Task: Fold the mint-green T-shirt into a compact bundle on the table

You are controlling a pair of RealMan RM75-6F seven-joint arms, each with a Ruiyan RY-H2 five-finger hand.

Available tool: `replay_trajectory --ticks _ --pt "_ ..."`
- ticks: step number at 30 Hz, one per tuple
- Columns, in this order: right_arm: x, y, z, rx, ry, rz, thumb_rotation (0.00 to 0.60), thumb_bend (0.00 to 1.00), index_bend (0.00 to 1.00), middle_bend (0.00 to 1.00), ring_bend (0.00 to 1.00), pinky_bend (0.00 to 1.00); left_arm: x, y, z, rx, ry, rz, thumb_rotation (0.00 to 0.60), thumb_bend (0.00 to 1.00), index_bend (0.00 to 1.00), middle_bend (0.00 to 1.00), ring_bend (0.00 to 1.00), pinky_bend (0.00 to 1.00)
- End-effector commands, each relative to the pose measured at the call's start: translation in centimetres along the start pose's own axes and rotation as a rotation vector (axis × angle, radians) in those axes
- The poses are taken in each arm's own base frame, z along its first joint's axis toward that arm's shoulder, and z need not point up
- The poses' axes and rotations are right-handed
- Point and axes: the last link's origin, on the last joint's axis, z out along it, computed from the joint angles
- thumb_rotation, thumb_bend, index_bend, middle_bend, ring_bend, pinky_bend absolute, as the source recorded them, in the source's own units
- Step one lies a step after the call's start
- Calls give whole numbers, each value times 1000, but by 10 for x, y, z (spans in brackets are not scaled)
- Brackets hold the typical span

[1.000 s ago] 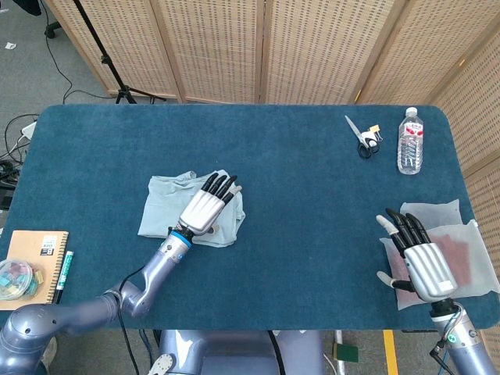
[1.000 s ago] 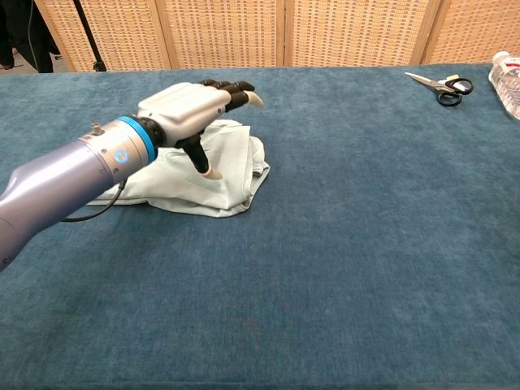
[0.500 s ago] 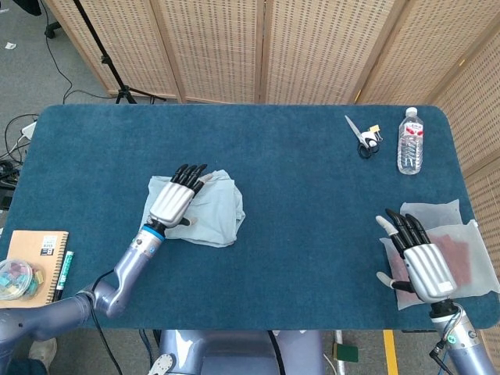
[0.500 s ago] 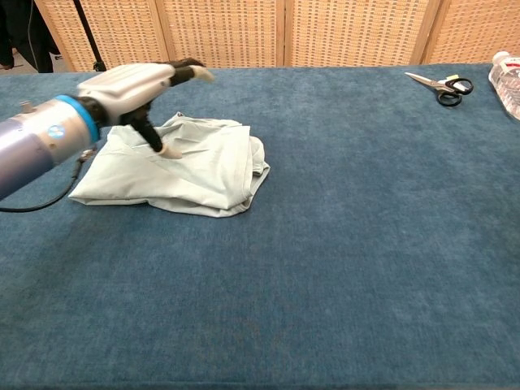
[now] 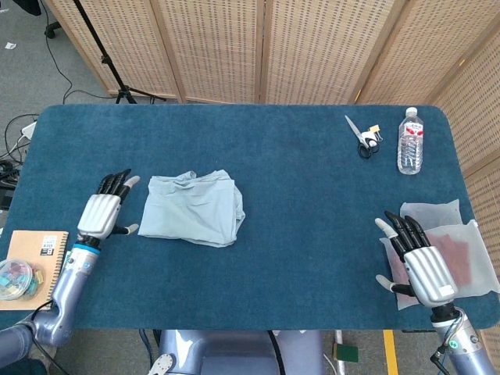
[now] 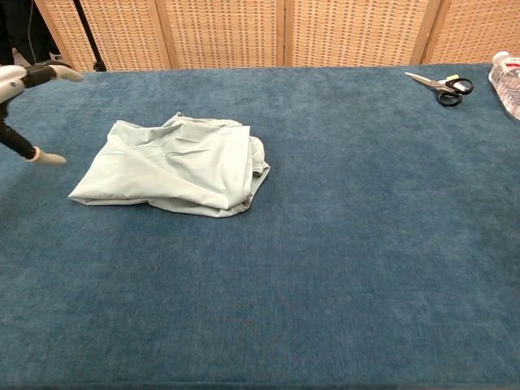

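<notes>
Blue felt table, wicker screens behind. Mint-green T-shirt lies as a rumpled folded bundle just right of left hand, fingers spread, holding nothing. Right hand well apart, fingers apart, empty. Folding looks essentially done; perhaps tidying left.

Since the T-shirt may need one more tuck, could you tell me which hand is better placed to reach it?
Probably the left hand: it is open just beside the T-shirt. The right hand is open far across the table, over some plastic bags.
</notes>
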Motion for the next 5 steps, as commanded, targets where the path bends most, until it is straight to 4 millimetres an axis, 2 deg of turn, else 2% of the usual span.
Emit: replay_trajectory --ticks 1,5 --pt "1 -1 -1 6 1 3 600 53 0 0 0 0 17 -23 -29 70 37 14 600 0 0 0 0 0" --pt "1 -2 -2 11 3 1 600 53 0 0 0 0 36 -40 -60 136 90 22 600 0 0 0 0 0"
